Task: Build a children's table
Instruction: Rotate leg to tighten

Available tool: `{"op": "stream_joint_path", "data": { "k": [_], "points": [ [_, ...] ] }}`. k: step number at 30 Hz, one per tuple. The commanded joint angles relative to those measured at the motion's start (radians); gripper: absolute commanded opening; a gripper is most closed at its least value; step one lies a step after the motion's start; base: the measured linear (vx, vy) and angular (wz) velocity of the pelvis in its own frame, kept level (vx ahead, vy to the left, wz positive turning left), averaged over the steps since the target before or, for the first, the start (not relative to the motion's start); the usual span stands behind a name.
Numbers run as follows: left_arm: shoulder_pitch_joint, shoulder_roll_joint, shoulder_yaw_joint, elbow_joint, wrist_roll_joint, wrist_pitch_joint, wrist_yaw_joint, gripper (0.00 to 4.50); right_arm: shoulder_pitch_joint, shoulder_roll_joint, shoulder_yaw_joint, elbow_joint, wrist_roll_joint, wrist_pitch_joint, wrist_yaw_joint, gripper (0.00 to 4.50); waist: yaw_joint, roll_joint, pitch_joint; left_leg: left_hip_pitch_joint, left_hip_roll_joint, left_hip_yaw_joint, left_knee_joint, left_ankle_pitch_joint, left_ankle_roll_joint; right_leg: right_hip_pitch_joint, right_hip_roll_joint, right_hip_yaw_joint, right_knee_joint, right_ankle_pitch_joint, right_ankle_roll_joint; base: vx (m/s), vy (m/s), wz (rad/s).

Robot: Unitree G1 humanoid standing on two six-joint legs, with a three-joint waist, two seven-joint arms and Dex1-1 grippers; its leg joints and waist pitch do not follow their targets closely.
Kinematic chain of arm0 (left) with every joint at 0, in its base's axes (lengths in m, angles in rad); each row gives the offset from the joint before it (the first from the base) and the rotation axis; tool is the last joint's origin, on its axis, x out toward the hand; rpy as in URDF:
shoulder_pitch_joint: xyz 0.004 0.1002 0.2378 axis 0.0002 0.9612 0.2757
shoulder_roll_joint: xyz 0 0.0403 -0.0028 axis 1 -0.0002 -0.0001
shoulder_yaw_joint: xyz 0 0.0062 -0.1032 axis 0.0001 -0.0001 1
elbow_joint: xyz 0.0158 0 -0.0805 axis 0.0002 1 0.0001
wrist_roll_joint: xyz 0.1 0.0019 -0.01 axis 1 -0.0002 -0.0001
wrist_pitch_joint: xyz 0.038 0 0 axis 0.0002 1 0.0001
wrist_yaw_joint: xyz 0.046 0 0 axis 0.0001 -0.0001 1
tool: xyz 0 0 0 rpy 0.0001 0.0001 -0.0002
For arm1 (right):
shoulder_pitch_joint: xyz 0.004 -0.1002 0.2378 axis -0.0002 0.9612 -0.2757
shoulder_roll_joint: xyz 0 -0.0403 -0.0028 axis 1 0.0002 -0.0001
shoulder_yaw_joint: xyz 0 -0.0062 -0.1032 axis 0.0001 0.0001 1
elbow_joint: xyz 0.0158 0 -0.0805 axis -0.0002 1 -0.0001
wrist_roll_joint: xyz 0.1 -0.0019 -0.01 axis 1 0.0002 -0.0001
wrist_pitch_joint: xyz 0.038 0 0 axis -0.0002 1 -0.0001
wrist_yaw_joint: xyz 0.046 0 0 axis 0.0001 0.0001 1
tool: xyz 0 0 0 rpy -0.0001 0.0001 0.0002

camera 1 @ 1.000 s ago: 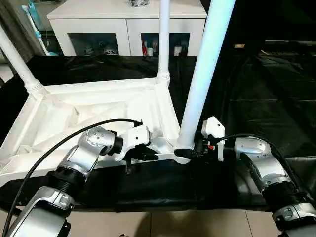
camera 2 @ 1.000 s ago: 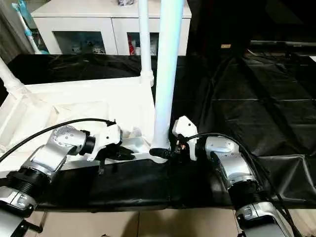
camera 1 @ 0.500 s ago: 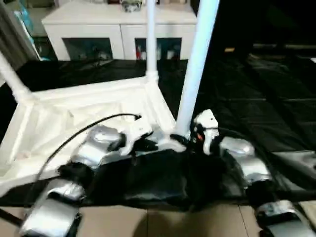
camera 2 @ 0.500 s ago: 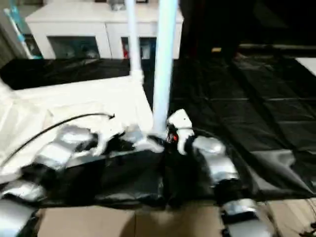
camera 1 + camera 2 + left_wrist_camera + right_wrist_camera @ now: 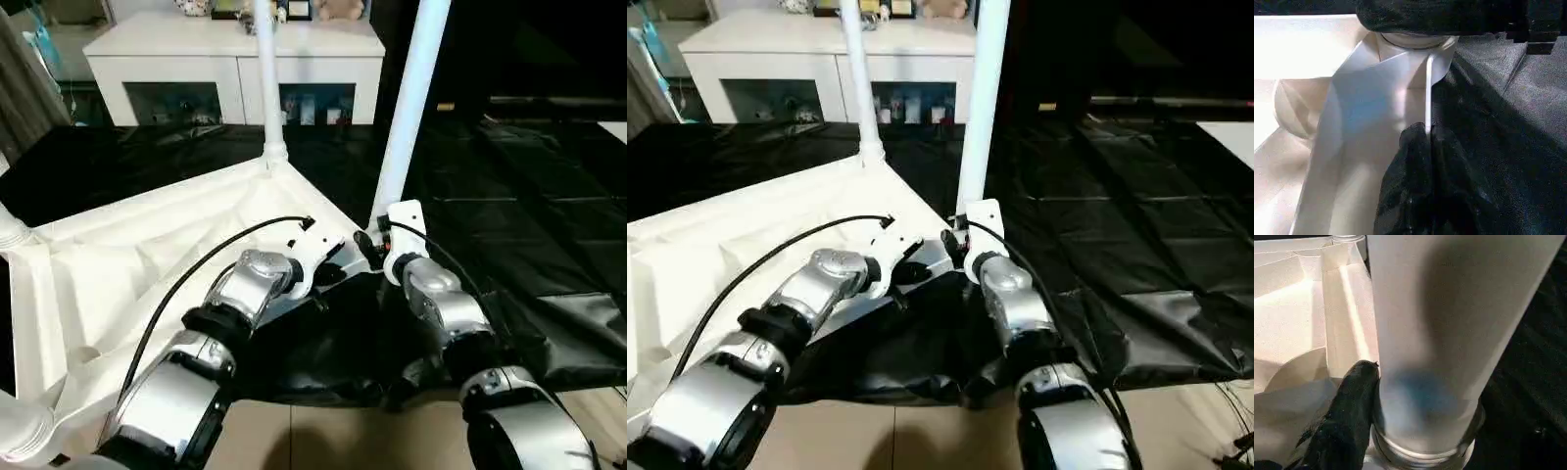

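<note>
The children's table top (image 5: pixel 118 264) lies upside down on a black sheet, ribbed underside up. A white leg (image 5: pixel 407 117) stands upright in the top's near right corner socket. My right gripper (image 5: pixel 369 244) is closed around the base of this leg, and one black finger (image 5: pixel 1352 396) presses against the tube (image 5: pixel 1449 333). My left gripper (image 5: pixel 333 274) is shut on the top's thin rim (image 5: pixel 1427 93) just beside that corner. Another leg (image 5: pixel 265 88) stands in the far corner. A further leg (image 5: pixel 8 227) stands at the left edge, and one leg base (image 5: pixel 20 431) shows at the near left.
A white cabinet with glass doors (image 5: pixel 235 69) stands behind the work. The black sheet (image 5: pixel 529 196) spreads wide to the right. Tan floor (image 5: pixel 294 431) runs along the near edge. A black cable (image 5: pixel 196 269) arcs over my left forearm.
The table top has turned counterclockwise on the sheet. Both grippers keep the same hold, the left on the rim and the right on the leg.
</note>
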Motion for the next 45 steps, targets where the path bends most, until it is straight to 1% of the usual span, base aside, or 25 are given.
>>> {"op": "stream_joint_path", "data": {
  "k": [1,6,7,11,12,13,14,18,19,20,23,25,26,27,28,29,31,32,33,35,37,38,40,43,45],
  "points": [
    [0.0,0.012,0.004,0.045,0.017,0.006,0.028,0.0,0.032,0.01,0.012,0.097,-0.011,0.056,-0.006,2.65,-0.009,0.001,-0.038,0.007,0.017,-0.018,-0.09,-0.467,0.034,0.016,-0.037,0.013,-0.097,-0.576,-0.064,0.0,0.0,0.0],
    [-0.001,0.026,0.001,0.064,0.02,-0.009,0.014,0.0,0.021,0.017,-0.006,0.111,0.005,0.033,0.018,2.65,-0.012,0.0,-0.035,0.012,0.014,-0.018,-0.087,-0.489,0.035,0.01,-0.039,0.005,-0.108,-0.629,-0.042,0.0,0.0,0.0],
    [-0.001,0.027,0.001,0.066,0.02,-0.011,0.013,0.0,0.021,0.02,-0.013,0.107,0.011,0.032,0.021,3.21,-0.012,0.0,-0.035,0.012,0.015,-0.019,-0.089,-0.49,0.036,0.011,-0.039,0.004,-0.109,-0.631,-0.038,0.0,0.0,0.0],
    [-0.004,0.034,-0.002,0.076,0.019,-0.027,-0.003,0.0,0.014,0.02,-0.021,0.102,0.018,0.024,0.038,3.37,-0.01,0.005,-0.039,0.004,0.023,-0.022,-0.099,-0.471,0.037,0.02,-0.042,0.006,-0.102,-0.556,-0.063,0.0,0.0,0.0],
    [-0.004,0.034,-0.002,0.076,0.019,-0.027,-0.003,0.0,0.014,0.02,-0.021,0.102,0.018,0.024,0.038,3.52,-0.008,0.004,-0.041,0.003,0.024,-0.02,-0.099,-0.469,0.033,0.019,-0.047,0.009,-0.101,-0.537,-0.073,0.0,0.0,0.0],
    [-0.004,0.036,-0.003,0.079,0.02,-0.032,-0.007,0.0,0.012,0.019,-0.019,0.103,0.016,0.02,0.044,3.66,-0.01,0.002,-0.038,0.0,0.023,-0.02,-0.101,-0.468,0.035,0.022,-0.043,0.008,-0.097,-0.535,-0.077,0.0,0.0,0.0],
    [-0.004,0.037,-0.004,0.08,0.019,-0.035,-0.011,0.0,0.011,0.016,-0.016,0.101,0.012,0.012,0.048,3.75,-0.01,0.005,-0.036,0.002,0.022,-0.02,-0.101,-0.474,0.035,0.02,-0.042,0.008,-0.099,-0.542,-0.077,0.0,0.0,0.0],
    [0.002,0.042,-0.012,0.072,0.02,-0.052,-0.039,0.0,0.012,0.001,-0.015,0.069,0.007,0.002,0.06,3.93,-0.009,0.004,-0.036,0.006,0.021,-0.017,-0.098,-0.47,0.037,0.017,-0.044,0.008,-0.103,-0.564,-0.073,0.0,0.0,0.0],
    [0.005,0.045,-0.015,0.066,0.02,-0.061,-0.052,0.0,0.022,-0.014,-0.013,0.03,0.005,0.002,0.071,4.17,-0.007,0.005,-0.036,0.007,0.021,-0.016,-0.099,-0.462,0.039,0.016,-0.045,0.01,-0.104,-0.561,-0.077,0.0,0.0,0.0],
    [0.005,0.045,-0.015,0.066,0.02,-0.061,-0.052,0.0,0.022,-0.014,-0.013,0.03,0.005,0.002,0.071,4.21,-0.006,0.004,-0.036,0.007,0.022,-0.015,-0.099,-0.455,0.04,0.016,-0.045,0.011,-0.104,-0.555,-0.078,0.0,0.0,0.0],
    [0.015,0.064,-0.026,0.055,0.023,-0.102,-0.094,0.0,0.079,-0.061,0.014,-0.114,0.009,0.004,0.177,4.41,0.003,0.0,-0.041,0.0,0.025,-0.012,-0.102,-0.399,0.05,0.023,-0.046,0.021,-0.092,-0.483,-0.1,0.0,0.0,0.0],
    [0.019,0.07,-0.029,0.051,0.024,-0.112,-0.105,0.0,0.094,-0.073,0.021,-0.149,0.015,0.005,0.213,4.41,0.008,-0.002,-0.041,-0.005,0.027,-0.009,-0.103,-0.369,0.062,0.028,-0.044,0.025,-0.086,-0.436,-0.116,0.0,0.0,0.0],
    [0.022,0.075,-0.029,0.048,0.023,-0.117,-0.115,0.0,0.107,-0.086,0.03,-0.178,0.023,0.012,0.257,4.41,0.01,0.003,-0.043,-0.006,0.03,-0.009,-0.104,-0.348,0.062,0.029,-0.046,0.028,-0.079,-0.401,-0.133,0.0,0.0,0.0],
    [0.029,0.083,-0.03,0.041,0.02,-0.127,-0.134,0.0,0.124,-0.109,0.049,-0.212,0.029,0.02,0.322,4.41,0.011,-0.001,-0.044,-0.011,0.031,-0.008,-0.103,-0.333,0.067,0.035,-0.045,0.029,-0.074,-0.37,-0.144,0.0,0.0,0.0],
    [0.043,0.099,-0.039,0.021,0.018,-0.151,-0.18,0.0,0.151,-0.156,0.082,-0.268,0.041,0.009,0.44,4.41,0.014,0.004,-0.043,-0.014,0.032,-0.007,-0.103,-0.32,0.075,0.037,-0.045,0.031,-0.071,-0.353,-0.151,0.0,0.0,0.0],
    [0.054,0.111,-0.047,0.002,0.017,-0.166,-0.216,0.0,0.163,-0.189,0.095,-0.296,0.045,-0.004,0.497,4.41,0.015,0.001,-0.044,-0.014,0.033,-0.007,-0.103,-0.314,0.08,0.039,-0.046,0.031,-0.072,-0.347,-0.154,0.0,0.0,0.0],
    [0.075,0.134,-0.066,-0.035,0.016,-0.209,-0.283,0.0,0.173,-0.236,0.103,-0.321,0.042,-0.041,0.553,4.41,0.017,-0.001,-0.046,-0.014,0.036,-0.004,-0.1,-0.291,0.089,0.038,-0.047,0.036,-0.066,-0.319,-0.171,0.0,0.0,0.0],
    [0.075,0.134,-0.066,-0.035,0.016,-0.209,-0.283,0.0,0.173,-0.236,0.103,-0.321,0.042,-0.041,0.553,4.41,0.015,0.001,-0.047,-0.016,0.037,-0.004,-0.099,-0.286,0.089,0.038,-0.047,0.035,-0.065,-0.325,-0.178,0.0,0.0,0.0],
    [0.097,0.153,-0.077,-0.079,0.003,-0.225,-0.355,0.0,0.18,-0.272,0.096,-0.345,0.058,-0.039,0.602,4.41,0.016,-0.001,-0.048,-0.015,0.035,-0.002,-0.096,-0.272,0.085,0.036,-0.046,0.038,-0.061,-0.309,-0.191,0.05,-0.027,0.03],
    [0.113,0.168,-0.086,-0.113,-0.006,-0.242,-0.405,0.0,0.191,-0.296,0.088,-0.373,0.085,-0.034,0.658,4.41,0.023,-0.005,-0.052,-0.011,0.036,0.005,-0.089,-0.24,0.098,0.033,-0.046,0.046,-0.052,-0.262,-0.217,0.058,-0.036,0.08],
    [0.13,0.187,-0.101,-0.147,-0.001,-0.251,-0.433,0.0,0.208,-0.326,0.092,-0.407,0.103,-0.033,0.727,4.41,0.031,-0.004,-0.061,-0.021,0.035,0.005,-0.079,-0.147,0.121,0.04,-0.043,0.049,-0.03,-0.138,-0.248,0.064,-0.032,0.06],
    [0.137,0.194,-0.105,-0.16,0.001,-0.254,-0.441,0.0,0.216,-0.339,0.095,-0.424,0.108,-0.03,0.752,4.41,0.042,0.0,-0.065,-0.02,0.037,0.008,-0.07,-0.078,0.146,0.035,-0.04,0.049,-0.015,-0.025,-0.275,0.062,-0.028,0.04],
    [0.162,0.222,-0.123,-0.214,-0.001,-0.257,-0.491,0.0,0.231,-0.37,0.105,-0.452,0.123,-0.017,0.815,4.41,0.052,0.001,-0.071,-0.029,0.036,0.008,-0.056,0.02,0.194,0.039,-0.037,0.046,0.008,0.133,-0.309,0.054,-0.015,0.01],
    [0.183,0.246,-0.129,-0.266,-0.013,-0.249,-0.534,0.0,0.246,-0.391,0.124,-0.481,0.146,-0.002,0.891,4.41,0.061,-0.001,-0.073,-0.029,0.037,0.01,-0.049,0.04,0.218,0.036,-0.037,0.046,0.014,0.159,-0.318,0.017,-0.003,0.0],
    [0.192,0.257,-0.126,-0.296,-0.021,-0.241,-0.559,0.0,0.261,-0.404,0.148,-0.503,0.15,-0.002,0.941,4.41,0.065,0.0,-0.064,-0.029,0.04,0.012,-0.053,-0.031,0.206,0.031,-0.038,0.045,0.004,0.061,-0.306,0.0,0.0,0.0]
  ]
}}
